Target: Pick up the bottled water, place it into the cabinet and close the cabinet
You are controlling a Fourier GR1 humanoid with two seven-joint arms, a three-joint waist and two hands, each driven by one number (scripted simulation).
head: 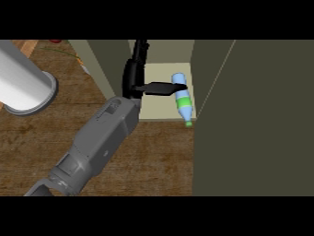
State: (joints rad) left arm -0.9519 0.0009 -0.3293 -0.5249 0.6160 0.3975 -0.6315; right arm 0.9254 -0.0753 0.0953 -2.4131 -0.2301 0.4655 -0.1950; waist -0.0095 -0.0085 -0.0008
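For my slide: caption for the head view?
Black hand touching clear green-labelled water bottle lying inside the cabinet.

My hand (152, 88) reaches into the cabinet's open bay, fingers straight, one tip at the bottled water (182, 98), which lies on its side on the shelf floor (160, 113) near the front edge. The bay is narrow: the left cabinet wall (112, 69) hems my forearm on one side, the open door (261, 120) walls off the right. The wooden counter (152, 156) before the shelf lies free. A white cylinder (16, 78) stands well apart at left.
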